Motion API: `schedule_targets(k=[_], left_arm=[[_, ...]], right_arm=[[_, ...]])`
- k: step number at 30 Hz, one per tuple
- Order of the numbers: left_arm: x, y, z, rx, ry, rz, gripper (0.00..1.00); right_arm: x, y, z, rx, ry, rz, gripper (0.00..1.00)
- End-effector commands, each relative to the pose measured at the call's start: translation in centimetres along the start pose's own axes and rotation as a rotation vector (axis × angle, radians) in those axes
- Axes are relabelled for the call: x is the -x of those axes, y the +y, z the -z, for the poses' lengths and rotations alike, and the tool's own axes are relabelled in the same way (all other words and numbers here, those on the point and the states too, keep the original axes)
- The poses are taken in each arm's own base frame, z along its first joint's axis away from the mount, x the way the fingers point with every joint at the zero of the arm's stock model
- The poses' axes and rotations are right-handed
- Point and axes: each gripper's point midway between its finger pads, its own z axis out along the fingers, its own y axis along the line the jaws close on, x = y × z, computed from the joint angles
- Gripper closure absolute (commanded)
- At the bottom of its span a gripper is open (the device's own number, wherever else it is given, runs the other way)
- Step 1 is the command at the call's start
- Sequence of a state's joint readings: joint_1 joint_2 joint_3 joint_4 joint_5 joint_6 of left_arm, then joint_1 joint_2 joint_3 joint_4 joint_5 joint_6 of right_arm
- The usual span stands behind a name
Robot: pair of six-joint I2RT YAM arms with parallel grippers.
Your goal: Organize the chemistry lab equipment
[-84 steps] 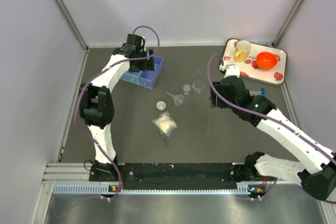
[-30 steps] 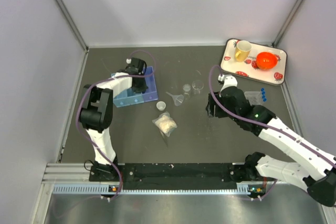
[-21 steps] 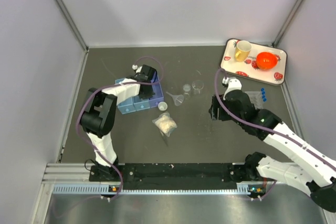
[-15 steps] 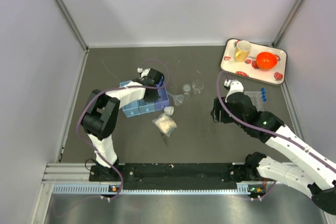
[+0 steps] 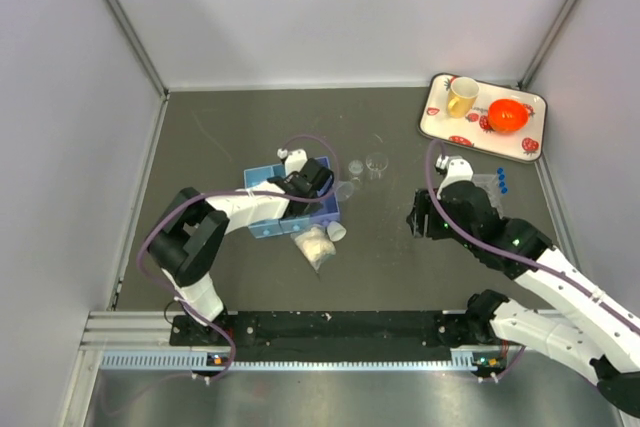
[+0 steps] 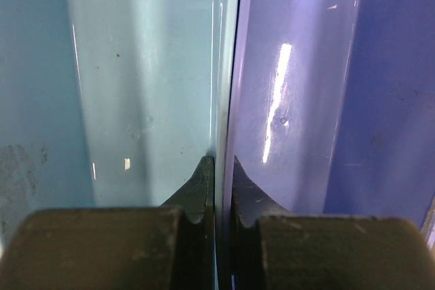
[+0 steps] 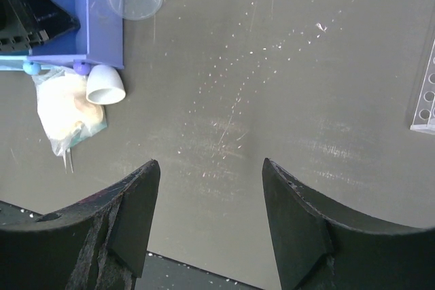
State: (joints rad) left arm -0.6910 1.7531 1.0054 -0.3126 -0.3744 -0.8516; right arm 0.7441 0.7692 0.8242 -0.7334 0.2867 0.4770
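Our left jaws clench a wall of the blue three-compartment plastic tray (image 5: 275,228), mid-frame; right jaws hang released, empty. The tray touches the small bag of white material (image 5: 316,245) and a tipped tiny whitish beaker (image 5: 336,231). Dragging could crush or scatter them.

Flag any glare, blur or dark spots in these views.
Left wrist: the tray fills the frame, with white glare streaks on its wall. Right wrist: the table is sharp, scratches glinting; the right pincer is dark. Top: even light, but the clear beakers barely show.

No readable text, labels or numbers anywhere.
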Motion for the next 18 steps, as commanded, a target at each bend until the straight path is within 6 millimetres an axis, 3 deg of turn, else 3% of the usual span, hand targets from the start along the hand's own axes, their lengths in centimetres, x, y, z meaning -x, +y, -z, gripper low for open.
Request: schedule_targets(k=[1, 13, 18], left_arm=[[-10.8, -0.7, -1.3, -0.022, 0.259, 0.155, 1.0], [-14.1, -3.6, 0.7, -0.064, 0.241, 0.154, 1.0], [-13.1, -3.3, 0.9, -0.041, 0.196, 0.139, 1.0]], right_arm=[[-0.4, -0.1, 0.5, -0.001, 0.001, -0.01, 0.38], [-1.2, -0.5, 0.6, -0.012, 0.022, -0.014, 0.38], [-1.5, -0.7, 0.4, -0.025, 0.03, -0.006, 0.38]])
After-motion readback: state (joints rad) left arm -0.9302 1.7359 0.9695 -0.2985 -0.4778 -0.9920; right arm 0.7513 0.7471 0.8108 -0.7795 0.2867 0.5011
